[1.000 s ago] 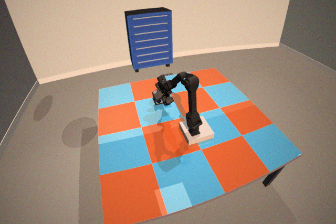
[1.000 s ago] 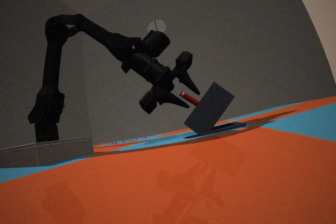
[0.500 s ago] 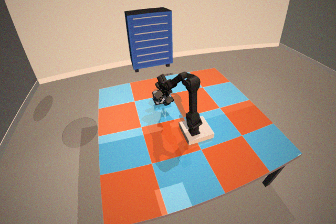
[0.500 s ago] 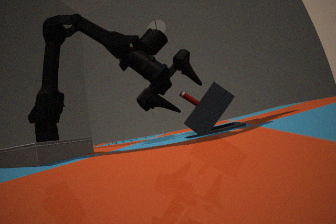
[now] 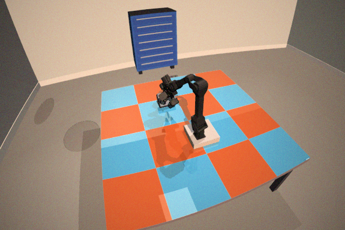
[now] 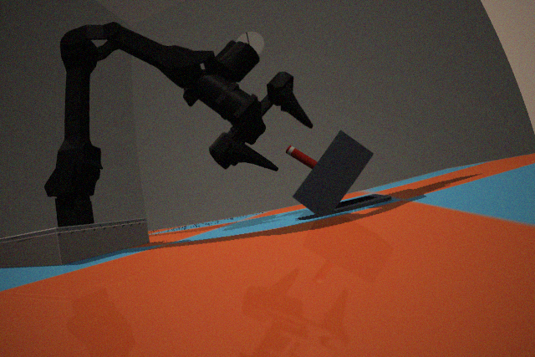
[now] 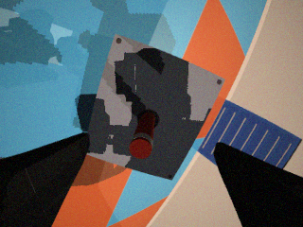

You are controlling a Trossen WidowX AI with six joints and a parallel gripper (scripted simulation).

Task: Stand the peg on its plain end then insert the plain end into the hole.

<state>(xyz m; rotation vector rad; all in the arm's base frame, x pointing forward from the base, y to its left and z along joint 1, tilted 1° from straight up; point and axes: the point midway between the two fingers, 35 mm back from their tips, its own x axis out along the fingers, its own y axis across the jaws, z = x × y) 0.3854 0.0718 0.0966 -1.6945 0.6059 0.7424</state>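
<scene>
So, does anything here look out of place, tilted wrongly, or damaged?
Nothing stands out. The peg sits in the sloped panel, banded end sticking out, in line with the hole's direction. The gripper is open and apart from it.
</scene>
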